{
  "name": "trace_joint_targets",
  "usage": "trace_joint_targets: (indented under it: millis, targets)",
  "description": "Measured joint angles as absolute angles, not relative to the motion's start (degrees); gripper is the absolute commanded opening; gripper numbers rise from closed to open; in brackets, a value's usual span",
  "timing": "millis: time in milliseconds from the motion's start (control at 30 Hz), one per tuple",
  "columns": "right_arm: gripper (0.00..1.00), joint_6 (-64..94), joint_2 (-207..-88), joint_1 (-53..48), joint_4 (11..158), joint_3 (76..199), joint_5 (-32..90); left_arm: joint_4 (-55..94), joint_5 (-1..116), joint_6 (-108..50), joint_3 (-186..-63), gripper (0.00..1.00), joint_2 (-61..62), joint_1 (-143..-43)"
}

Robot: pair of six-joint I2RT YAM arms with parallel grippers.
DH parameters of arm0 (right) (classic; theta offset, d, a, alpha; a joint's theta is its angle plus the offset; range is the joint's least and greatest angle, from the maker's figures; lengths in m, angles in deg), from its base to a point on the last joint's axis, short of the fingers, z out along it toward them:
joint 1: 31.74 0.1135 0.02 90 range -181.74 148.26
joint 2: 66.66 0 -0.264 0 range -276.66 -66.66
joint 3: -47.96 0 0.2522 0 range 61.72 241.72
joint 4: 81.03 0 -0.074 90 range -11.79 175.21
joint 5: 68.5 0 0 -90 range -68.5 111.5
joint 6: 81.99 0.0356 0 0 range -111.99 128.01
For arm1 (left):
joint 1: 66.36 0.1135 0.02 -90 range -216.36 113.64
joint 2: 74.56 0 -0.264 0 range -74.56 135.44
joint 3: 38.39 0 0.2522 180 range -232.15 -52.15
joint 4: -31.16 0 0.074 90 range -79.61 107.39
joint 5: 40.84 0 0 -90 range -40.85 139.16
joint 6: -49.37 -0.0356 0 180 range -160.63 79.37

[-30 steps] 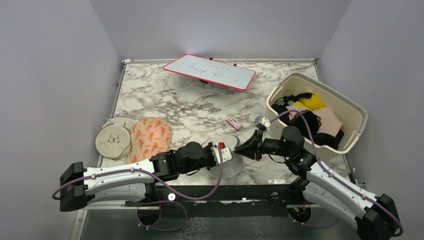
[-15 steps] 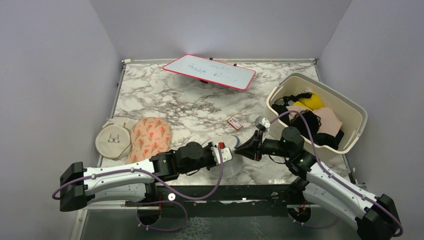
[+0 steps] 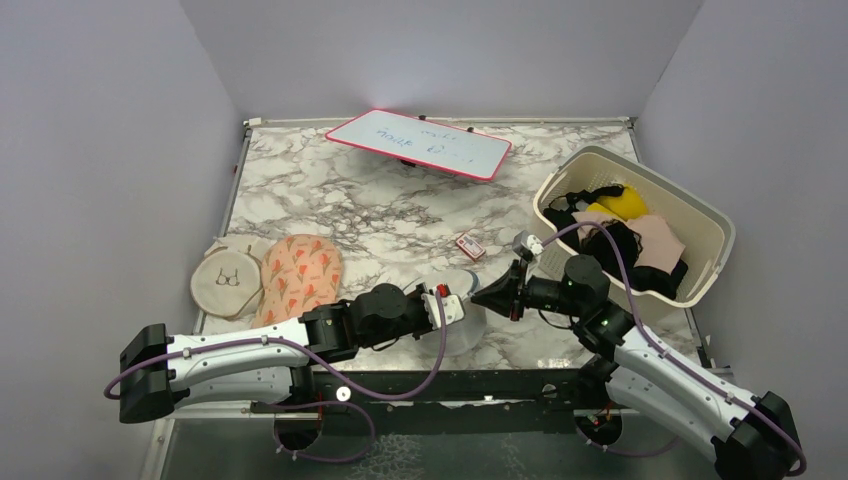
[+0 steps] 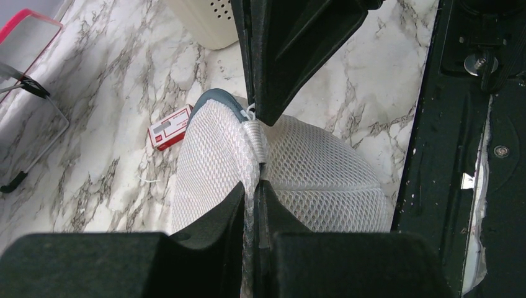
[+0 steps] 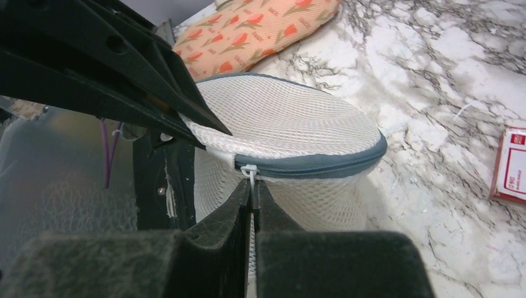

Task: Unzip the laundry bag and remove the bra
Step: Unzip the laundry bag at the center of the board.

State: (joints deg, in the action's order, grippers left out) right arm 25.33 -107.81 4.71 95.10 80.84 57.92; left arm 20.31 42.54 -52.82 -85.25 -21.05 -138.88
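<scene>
The laundry bag (image 3: pixel 465 332) is a white mesh cylinder with grey-blue zipper trim (image 5: pixel 322 164), standing at the table's near edge between my two arms. My left gripper (image 4: pixel 251 183) is shut on a raised fold of mesh (image 4: pixel 255 139) at the bag's top rim. From the opposite side, my right gripper (image 5: pixel 252 184) is shut on the small white zipper pull (image 5: pixel 249 170), which hangs just under the trim. In the top view the left gripper (image 3: pixel 460 299) and the right gripper (image 3: pixel 479 295) meet tip to tip over the bag. The zipper looks closed. The bra is hidden.
A cream basket (image 3: pixel 703 226) with black, pink and yellow garments stands at the right. A small red-and-white box (image 3: pixel 469 246) lies just beyond the bag. An orange-patterned pouch (image 3: pixel 300 275) and a beige round pouch (image 3: pixel 226 282) lie left. A pink-framed whiteboard (image 3: pixel 420 143) rests at the back.
My right gripper's jaws have closed fully on the zipper pull and the arm has shifted slightly right. The left gripper keeps its hold on the mesh.
</scene>
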Motion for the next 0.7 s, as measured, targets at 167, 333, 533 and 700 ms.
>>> trace_joint_targets:
  millis: [167, 333, 533, 700]
  targets:
    - [0.01, 26.01, -107.78, 4.75, 92.52, 81.14, 53.94, 20.29, 42.28, -52.84, -85.25, 0.00, -21.05, -138.88]
    - [0.01, 28.17, -107.85, 4.97, 90.38, 82.36, 47.82, 20.27, 42.22, -52.90, -85.25, 0.00, -21.05, -138.88]
    - [0.01, 30.88, -108.02, 4.97, 89.11, 82.76, 40.20, 20.07, 42.04, -52.97, -85.25, 0.00, -21.05, -138.88]
    - [0.01, 32.39, -108.33, 4.97, 93.59, 80.03, 40.15, 19.18, 40.55, -53.25, -85.71, 0.00, -21.02, -138.88]
